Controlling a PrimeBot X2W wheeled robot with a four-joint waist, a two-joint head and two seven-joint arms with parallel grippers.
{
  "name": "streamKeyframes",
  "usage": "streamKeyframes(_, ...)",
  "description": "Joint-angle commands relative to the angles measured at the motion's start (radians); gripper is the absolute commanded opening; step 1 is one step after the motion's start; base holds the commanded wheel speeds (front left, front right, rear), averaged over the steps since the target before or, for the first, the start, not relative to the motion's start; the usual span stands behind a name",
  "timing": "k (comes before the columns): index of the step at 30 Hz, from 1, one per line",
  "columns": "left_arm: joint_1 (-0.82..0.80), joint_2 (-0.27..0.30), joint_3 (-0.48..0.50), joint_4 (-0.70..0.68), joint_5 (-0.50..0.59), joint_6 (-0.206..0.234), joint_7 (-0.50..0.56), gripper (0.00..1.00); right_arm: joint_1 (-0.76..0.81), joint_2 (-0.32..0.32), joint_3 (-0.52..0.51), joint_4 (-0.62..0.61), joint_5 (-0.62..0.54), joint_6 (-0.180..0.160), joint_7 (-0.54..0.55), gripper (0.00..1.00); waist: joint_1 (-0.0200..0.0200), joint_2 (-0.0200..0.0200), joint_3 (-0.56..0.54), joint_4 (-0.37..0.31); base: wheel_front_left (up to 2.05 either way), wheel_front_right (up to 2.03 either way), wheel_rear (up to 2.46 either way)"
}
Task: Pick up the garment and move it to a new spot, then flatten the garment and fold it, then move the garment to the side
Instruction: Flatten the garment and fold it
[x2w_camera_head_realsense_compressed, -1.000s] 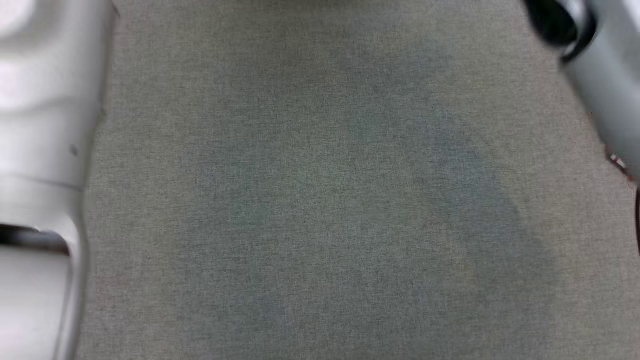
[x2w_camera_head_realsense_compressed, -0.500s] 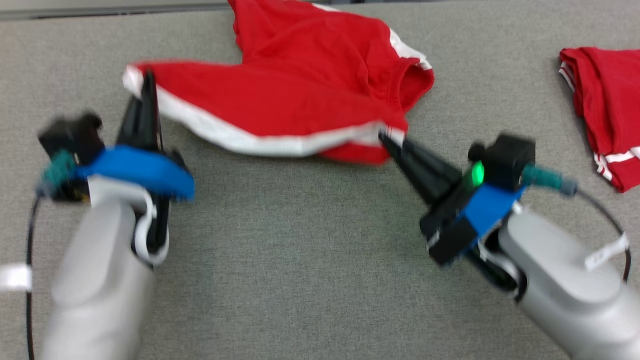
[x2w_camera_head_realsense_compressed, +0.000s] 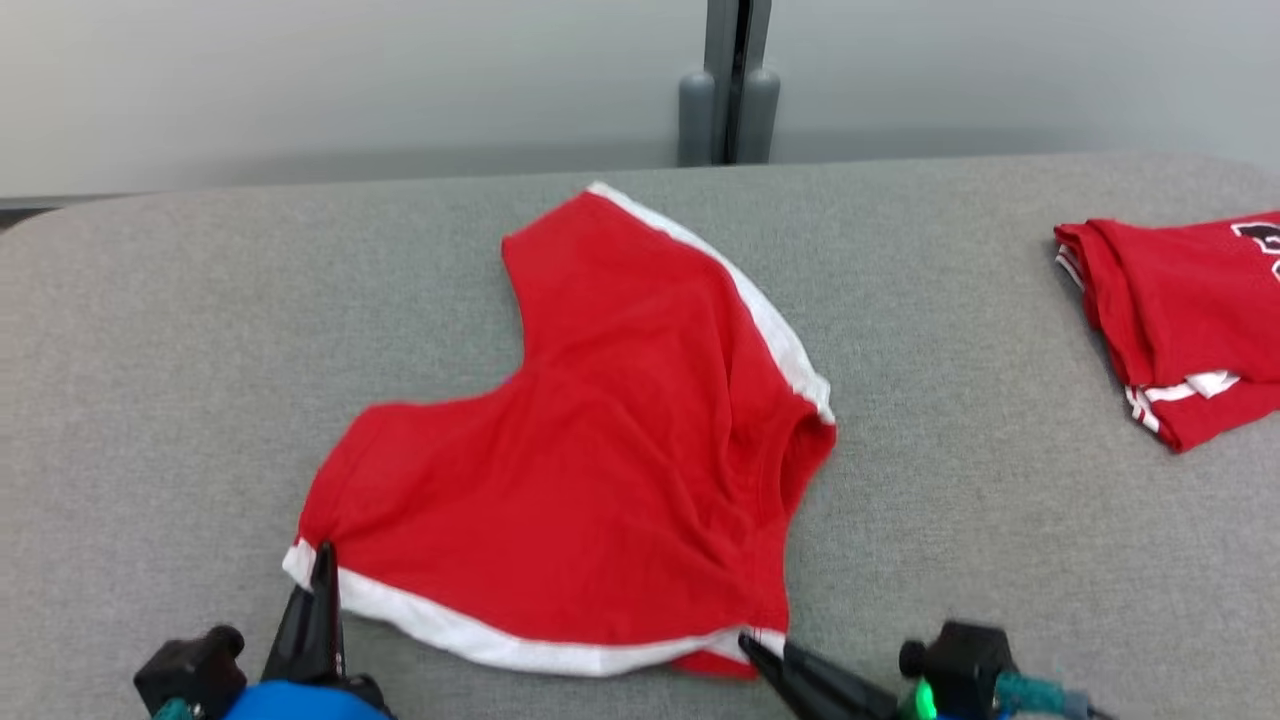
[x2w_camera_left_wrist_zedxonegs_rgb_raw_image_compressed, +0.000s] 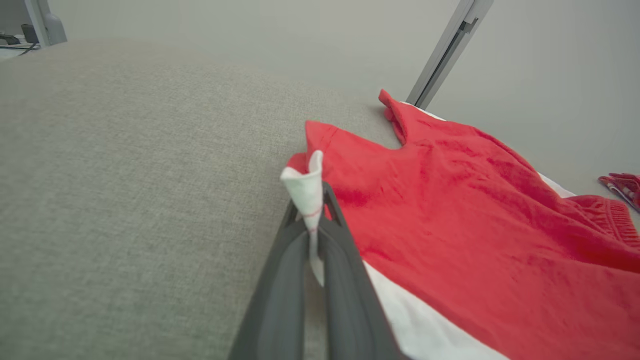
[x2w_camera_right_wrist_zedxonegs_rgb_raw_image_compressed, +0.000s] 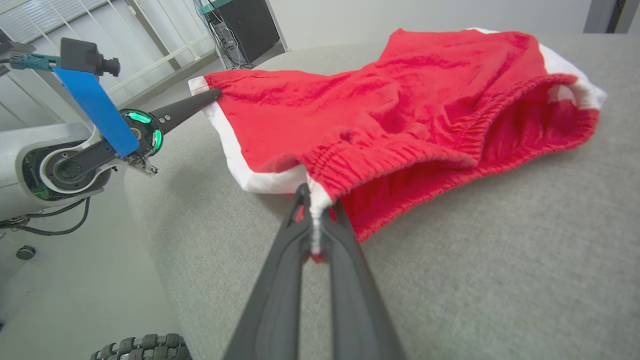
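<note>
grey fabric table (x2w_camera_head_realsense_compressed: 1000, 600), pale wall (x2w_camera_head_realsense_compressed: 300, 80), grey post (x2w_camera_head_realsense_compressed: 735, 80) behind.

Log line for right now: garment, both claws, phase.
garment: on table, unfolded | left claw: shut on its near-left corner | right claw: shut on its near-right corner | phase: flatten

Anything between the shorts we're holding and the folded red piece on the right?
Nothing visible. The left gripper and right gripper each pinch a white hem corner of the red shorts; bare grey table lies between the shorts and the folded red garment.
</note>
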Motion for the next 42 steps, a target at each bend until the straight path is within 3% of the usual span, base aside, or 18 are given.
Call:
streamKeyframes(1, 0.023, 0.011, 0.003, -0.022, -0.004, 0.011, 0.005, 0.00, 0.036, 0.005, -0.004, -0.013, 0.000, 0.000, -0.003, 0.00, 0.0004, 0.0000, -0.020, -0.006, 0.00, 0.00, 0.00)
streamKeyframes(10, 0.122, 0.052, 0.006, -0.172, 0.000, 0.053, 0.068, 0.00, 0.159, 0.034, -0.045, -0.064, -0.029, 0.000, -0.003, 0.00, 0.0004, 0.0000, -0.057, -0.008, 0.00, 0.00, 0.00)
streamKeyframes(19, -0.134, 0.119, -0.036, -0.204, 0.060, 0.020, 0.179, 0.00, 0.078, 0.135, -0.207, -0.072, -0.095, 0.000, -0.003, 0.00, 0.0004, 0.0000, 0.045, -0.063, 0.00, 0.00, 0.00)
streamKeyframes(25, -0.385, 0.175, -0.068, -0.150, 0.112, -0.023, 0.275, 0.00, -0.004, 0.221, -0.293, -0.064, -0.144, 0.000, -0.003, 0.00, 0.0004, 0.0000, 0.164, -0.145, 0.00, 0.00, 0.00)
streamKeyframes(34, -0.732, 0.259, -0.103, 0.049, 0.166, -0.090, 0.373, 0.00, -0.184, 0.363, -0.340, 0.019, -0.164, 0.000, -0.003, 0.00, 0.0004, 0.0000, 0.322, -0.283, 0.00, 0.00, 0.00)
streamKeyframes(42, -0.888, 0.244, -0.180, 0.251, 0.199, -0.117, 0.353, 0.00, -0.257, 0.404, -0.303, 0.091, -0.149, 0.000, -0.003, 0.00, 0.0004, 0.0000, 0.359, -0.326, 0.00, 0.00, 0.00)
